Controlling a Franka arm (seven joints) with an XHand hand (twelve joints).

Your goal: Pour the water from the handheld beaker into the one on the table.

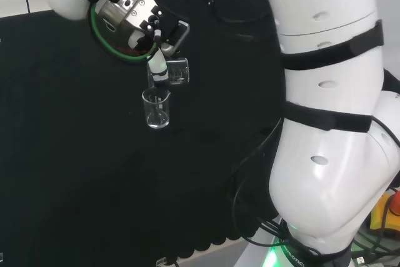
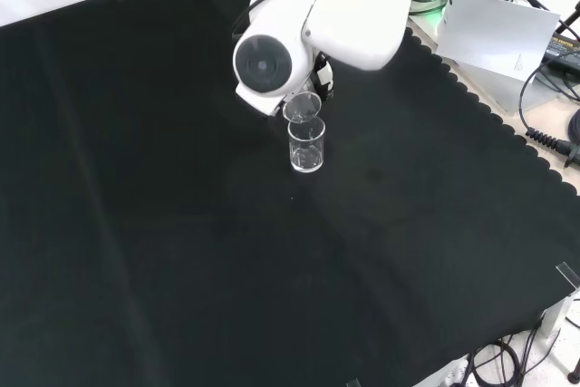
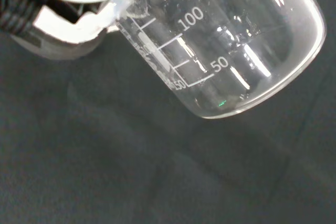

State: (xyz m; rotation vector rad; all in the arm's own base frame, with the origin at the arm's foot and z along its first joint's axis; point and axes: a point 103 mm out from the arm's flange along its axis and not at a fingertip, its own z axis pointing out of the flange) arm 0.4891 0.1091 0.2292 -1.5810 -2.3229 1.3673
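In the head view the hand (image 1: 150, 26) has its fingers curled round a clear glass beaker (image 1: 175, 72), which is tipped over on its side above the cloth. Just below its lip a second clear beaker (image 1: 156, 109) stands upright on the black cloth. In the front view the tilted beaker (image 2: 303, 108) hangs right over the standing beaker (image 2: 306, 145), with the arm's white link in front of the hand. The wrist view shows the held beaker (image 3: 231, 51) close up, tilted, with printed scale marks, and a white finger (image 3: 79, 22) against its wall. I cannot tell how much water either beaker holds.
The arm's big white links (image 1: 325, 110) stand at the head view's right. The cloth's scalloped edge (image 2: 489, 111) runs along the front view's right, with a white box (image 2: 498, 29) and cables beyond it. Bare black cloth (image 2: 181, 251) lies all round the beakers.
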